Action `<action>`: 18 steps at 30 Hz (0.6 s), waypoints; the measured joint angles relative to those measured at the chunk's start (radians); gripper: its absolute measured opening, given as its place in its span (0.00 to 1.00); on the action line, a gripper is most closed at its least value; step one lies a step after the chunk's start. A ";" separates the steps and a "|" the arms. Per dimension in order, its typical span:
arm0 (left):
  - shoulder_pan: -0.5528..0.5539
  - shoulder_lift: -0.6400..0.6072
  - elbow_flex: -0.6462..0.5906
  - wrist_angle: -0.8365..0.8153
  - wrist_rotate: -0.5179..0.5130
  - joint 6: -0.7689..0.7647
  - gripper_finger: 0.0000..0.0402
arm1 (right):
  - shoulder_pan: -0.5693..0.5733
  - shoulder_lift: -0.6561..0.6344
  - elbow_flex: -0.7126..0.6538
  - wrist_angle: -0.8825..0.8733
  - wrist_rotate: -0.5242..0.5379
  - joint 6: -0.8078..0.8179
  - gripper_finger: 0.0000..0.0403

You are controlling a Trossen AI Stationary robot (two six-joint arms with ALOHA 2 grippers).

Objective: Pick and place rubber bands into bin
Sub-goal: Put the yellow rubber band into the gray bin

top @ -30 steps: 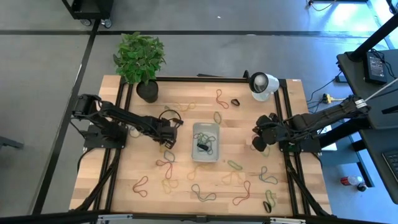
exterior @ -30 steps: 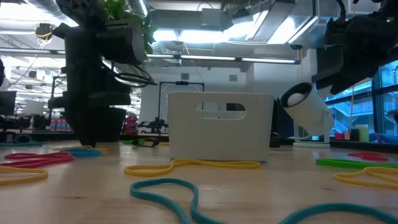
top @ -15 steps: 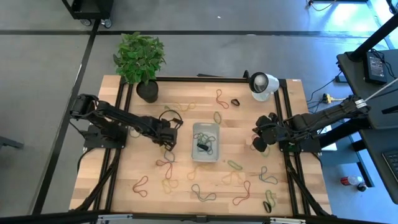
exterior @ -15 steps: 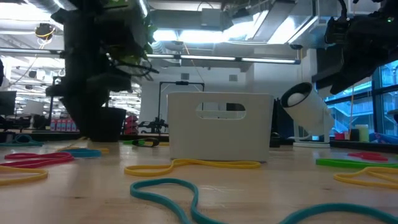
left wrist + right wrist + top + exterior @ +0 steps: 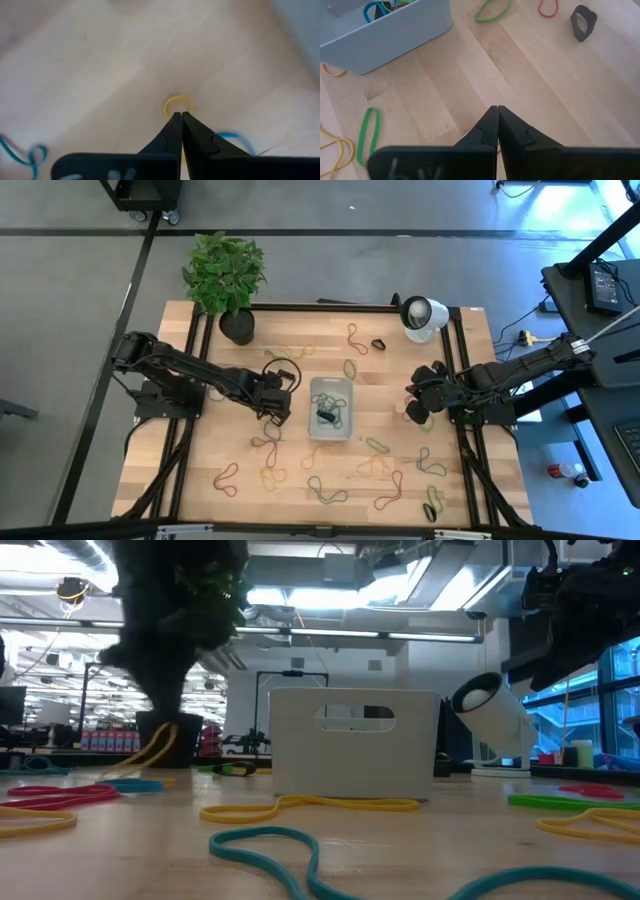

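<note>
— What's in your left claw?

— My left gripper is clenched on a yellow rubber band; a small loop of it pokes out past my fingertips, and in the low view it hangs clear of the wood as a slack yellow strand.

— Where is that over the table?

— At about nine o'clock from the bin, nearly a bin's width from its rim.

— And your right claw?

— My right gripper is pressed shut with nothing showing between the fingers, waiting at three o'clock from the bin, well apart from it.

— The bin itself?

— A pale translucent tray with rounded corners, a few coloured bands already lying in it.

— The surface, the room?

— The wooden table is strewn with loose bands, mostly toward six o'clock. A potted plant stands at eleven o'clock, a round white lamp at one. Beyond lies a hall with ceiling lights.
</note>
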 joint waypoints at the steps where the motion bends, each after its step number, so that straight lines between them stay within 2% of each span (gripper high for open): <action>1: -0.006 0.000 0.029 -0.023 -0.024 0.010 0.00 | 0.000 0.000 0.000 0.000 0.000 0.000 0.03; 7: -0.034 -0.002 0.226 -0.146 -0.141 0.123 0.00 | 0.000 0.000 0.000 0.000 0.000 0.000 0.03; 18: -0.029 0.056 0.546 -0.113 -0.296 0.387 0.00 | 0.000 0.002 0.000 0.011 0.004 -0.002 0.03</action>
